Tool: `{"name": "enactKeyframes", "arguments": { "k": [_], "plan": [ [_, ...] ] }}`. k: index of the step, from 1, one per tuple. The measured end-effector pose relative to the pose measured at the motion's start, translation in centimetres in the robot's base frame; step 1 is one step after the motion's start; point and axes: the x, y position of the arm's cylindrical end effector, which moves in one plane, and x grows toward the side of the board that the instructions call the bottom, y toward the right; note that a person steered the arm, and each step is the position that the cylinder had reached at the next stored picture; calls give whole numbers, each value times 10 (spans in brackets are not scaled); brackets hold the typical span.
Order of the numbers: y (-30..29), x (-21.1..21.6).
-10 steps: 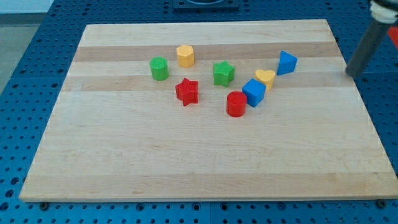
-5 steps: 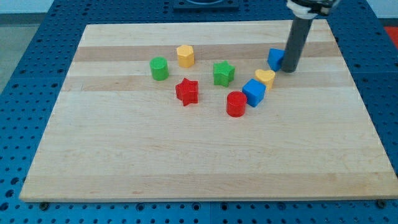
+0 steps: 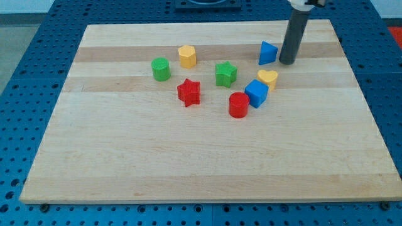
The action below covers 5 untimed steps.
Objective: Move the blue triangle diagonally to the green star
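The blue triangle (image 3: 268, 53) lies on the wooden board (image 3: 201, 150) at the view's upper right. My tip (image 3: 287, 62) stands just to its right, close to or touching its edge. The green star (image 3: 225, 73) sits to the lower left of the triangle, a block's width or so away.
A yellow heart (image 3: 268, 78) and a blue cube (image 3: 256, 93) lie below the triangle, with a red cylinder (image 3: 239, 105) beside the cube. A red star (image 3: 188, 92), a green cylinder (image 3: 161, 69) and a yellow hexagon (image 3: 187, 56) lie left of the green star.
My tip came in from the view's right edge, met the blue triangle and pushed it left and slightly up. The other blocks have not moved.
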Motion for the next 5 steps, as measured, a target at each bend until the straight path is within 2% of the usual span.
{"name": "enactKeyframes", "arguments": {
  "k": [3, 5],
  "plan": [
    [-58, -11],
    [-54, 27]
  ]
}}
